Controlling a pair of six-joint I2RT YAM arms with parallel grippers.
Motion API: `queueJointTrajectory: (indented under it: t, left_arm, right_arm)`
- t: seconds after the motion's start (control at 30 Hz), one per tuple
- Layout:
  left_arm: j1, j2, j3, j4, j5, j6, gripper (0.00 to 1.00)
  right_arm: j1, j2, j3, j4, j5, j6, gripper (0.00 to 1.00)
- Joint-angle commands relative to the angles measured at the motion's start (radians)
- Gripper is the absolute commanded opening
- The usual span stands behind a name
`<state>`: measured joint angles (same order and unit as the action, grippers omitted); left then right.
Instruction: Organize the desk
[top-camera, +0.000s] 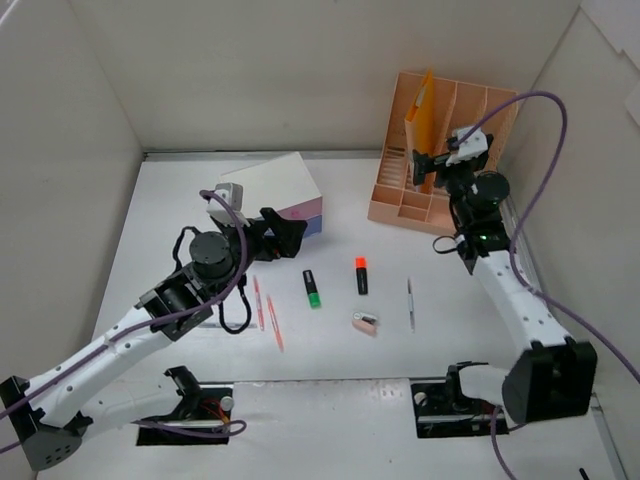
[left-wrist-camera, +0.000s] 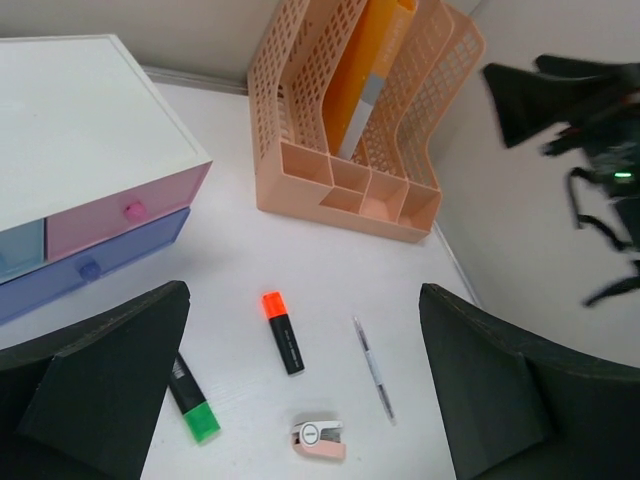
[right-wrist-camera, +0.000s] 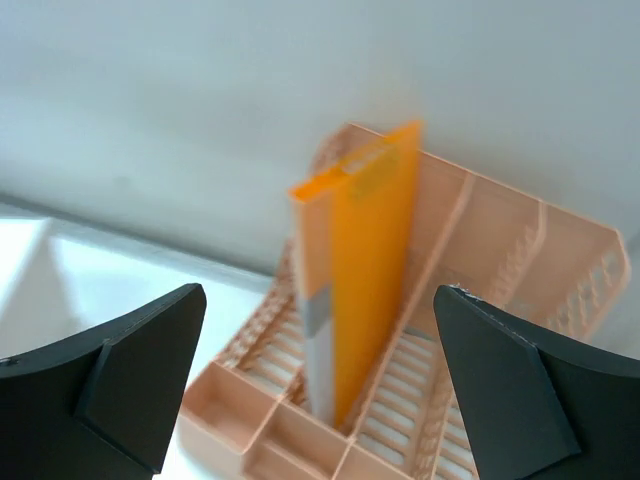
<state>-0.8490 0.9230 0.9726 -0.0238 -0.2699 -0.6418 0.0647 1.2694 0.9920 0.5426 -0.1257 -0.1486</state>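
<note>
The white desk (top-camera: 330, 345) holds a green-capped highlighter (top-camera: 312, 288), an orange-capped highlighter (top-camera: 361, 275), a clear pen (top-camera: 410, 303), a small pink stapler-like item (top-camera: 365, 323) and two thin red pencils (top-camera: 266, 312). My left gripper (top-camera: 285, 232) is open and empty, raised beside the drawer box, left of the highlighters. In its wrist view (left-wrist-camera: 300, 400) the orange highlighter (left-wrist-camera: 282, 332), pen (left-wrist-camera: 373, 367) and pink item (left-wrist-camera: 319, 438) lie between the fingers. My right gripper (top-camera: 430, 165) is open and empty in front of the orange folder (right-wrist-camera: 370, 270).
A white box with pink and blue drawers (top-camera: 285, 190) stands at the back centre-left. A peach mesh organizer (top-camera: 440, 150) holds the orange folder (top-camera: 422, 120) at the back right. Upright white panels wall in three sides. A black cable loop (top-camera: 235, 305) hangs from my left arm near the pencils.
</note>
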Motion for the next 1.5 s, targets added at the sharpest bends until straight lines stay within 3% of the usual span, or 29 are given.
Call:
queueJointTrajectory:
  t: [0.0, 0.03, 0.1, 0.13, 0.17, 0.2, 0.23, 0.27, 0.3, 0.33, 0.37, 0.4, 0.43, 0.47, 0.53, 0.57, 0.63, 0.67, 0.73, 0.77, 0.9, 1.07, 1.13, 1.17, 1.2, 1.27, 1.33, 1.37, 1.47]
  left_arm:
    - [0.028, 0.034, 0.066, -0.042, -0.009, 0.01, 0.96]
    - [0.047, 0.057, 0.072, -0.06, 0.007, 0.005, 0.96]
    - [0.079, 0.082, 0.081, -0.1, 0.03, -0.024, 0.95]
    - [0.079, 0.097, 0.083, -0.117, 0.043, -0.039, 0.94]
    - [0.094, 0.102, 0.081, -0.146, 0.049, -0.053, 0.93]
    - [0.108, 0.106, 0.08, -0.157, 0.054, -0.073, 0.87]
    - [0.108, 0.108, 0.075, -0.169, 0.06, -0.082, 0.79]
    - [0.119, 0.111, 0.069, -0.194, 0.058, -0.093, 0.63]
    - [0.119, 0.108, 0.063, -0.203, 0.058, -0.102, 0.53]
    - [0.131, 0.099, 0.057, -0.211, 0.063, -0.105, 0.42]
    - [0.131, 0.091, 0.042, -0.226, 0.063, -0.107, 0.25]
    - [0.131, 0.083, 0.035, -0.237, 0.063, -0.113, 0.18]
    - [0.14, 0.068, 0.029, -0.251, 0.058, -0.116, 0.11]
    - [0.14, 0.057, 0.015, -0.281, 0.054, -0.119, 0.09]
    - [0.14, 0.022, -0.009, -0.304, 0.035, -0.134, 0.17]
    - [0.14, 0.005, -0.041, -0.332, 0.026, -0.145, 0.33]
    - [0.14, -0.051, -0.077, -0.356, -0.001, -0.203, 0.49]
    - [0.14, -0.074, -0.107, -0.385, -0.011, -0.228, 0.63]
    - [0.14, -0.152, -0.136, -0.416, -0.021, -0.286, 0.73]
    - [0.14, -0.153, -0.141, -0.429, -0.022, -0.304, 0.76]
    - [0.14, -0.222, -0.126, -0.505, -0.032, -0.38, 0.81]
    - [0.108, -0.21, 0.005, -0.633, -0.066, -0.332, 0.87]
    - [0.099, -0.204, 0.034, -0.677, -0.083, -0.334, 0.87]
    - [0.099, -0.22, 0.032, -0.674, -0.077, -0.332, 0.87]
    - [0.099, -0.234, 0.026, -0.671, -0.072, -0.331, 0.87]
    - [0.088, -0.298, -0.027, -0.622, -0.057, -0.332, 0.87]
    - [0.088, -0.351, -0.096, -0.55, -0.042, -0.314, 0.87]
    - [0.088, -0.39, -0.115, -0.532, -0.037, -0.312, 0.87]
    - [0.088, -0.421, -0.138, -0.521, -0.04, -0.296, 0.84]
  right_arm:
    - [0.0, -0.091, 0.103, -0.411, -0.317, 0.003, 0.98]
    - [0.0, -0.116, 0.117, -0.468, -0.346, 0.0, 0.97]
    - [-0.006, -0.151, 0.129, -0.587, -0.417, -0.043, 0.77]
    - [-0.009, -0.192, 0.126, -0.611, -0.423, -0.051, 0.4]
    - [-0.009, -0.209, 0.12, -0.622, -0.427, -0.055, 0.1]
    - [-0.008, -0.225, 0.125, -0.641, -0.422, -0.057, 0.0]
    - [-0.008, -0.234, 0.134, -0.703, -0.434, -0.06, 0.0]
    - [-0.011, -0.234, 0.155, -0.736, -0.445, -0.065, 0.0]
    - [-0.011, -0.231, 0.165, -0.763, -0.454, -0.057, 0.0]
    - [-0.009, -0.229, 0.165, -0.785, -0.463, -0.048, 0.16]
    - [-0.011, -0.228, 0.163, -0.82, -0.477, -0.046, 0.23]
    - [-0.011, -0.229, 0.159, -0.834, -0.498, -0.039, 0.35]
    - [-0.008, -0.231, 0.155, -0.851, -0.508, -0.028, 0.56]
    - [-0.009, -0.232, 0.151, -0.856, -0.52, -0.017, 0.61]
    - [0.006, -0.228, 0.14, -0.869, -0.519, 0.003, 0.76]
    - [0.012, -0.225, 0.137, -0.875, -0.519, 0.01, 0.8]
    - [0.047, -0.217, 0.122, -0.885, -0.505, 0.023, 0.85]
    - [0.049, -0.214, 0.117, -0.882, -0.509, 0.041, 0.88]
    - [0.064, -0.206, 0.108, -0.885, -0.499, 0.066, 0.98]
    - [0.064, -0.206, 0.106, -0.885, -0.499, 0.069, 0.98]
    - [0.108, -0.17, 0.089, -0.883, -0.433, 0.118, 0.98]
    - [0.181, -0.096, 0.053, -0.813, -0.364, 0.236, 0.94]
    - [0.22, -0.071, 0.03, -0.755, -0.35, 0.286, 0.78]
    - [0.246, -0.053, 0.03, -0.742, -0.348, 0.3, 0.59]
    - [0.254, -0.044, 0.04, -0.725, -0.348, 0.319, 0.47]
    - [0.271, -0.013, 0.053, -0.69, -0.365, 0.366, 0.31]
    - [0.291, 0.008, 0.076, -0.627, -0.388, 0.383, 0.38]
    - [0.317, 0.027, 0.083, -0.61, -0.391, 0.382, 0.5]
    - [0.366, 0.095, 0.134, -0.563, -0.405, 0.374, 0.59]
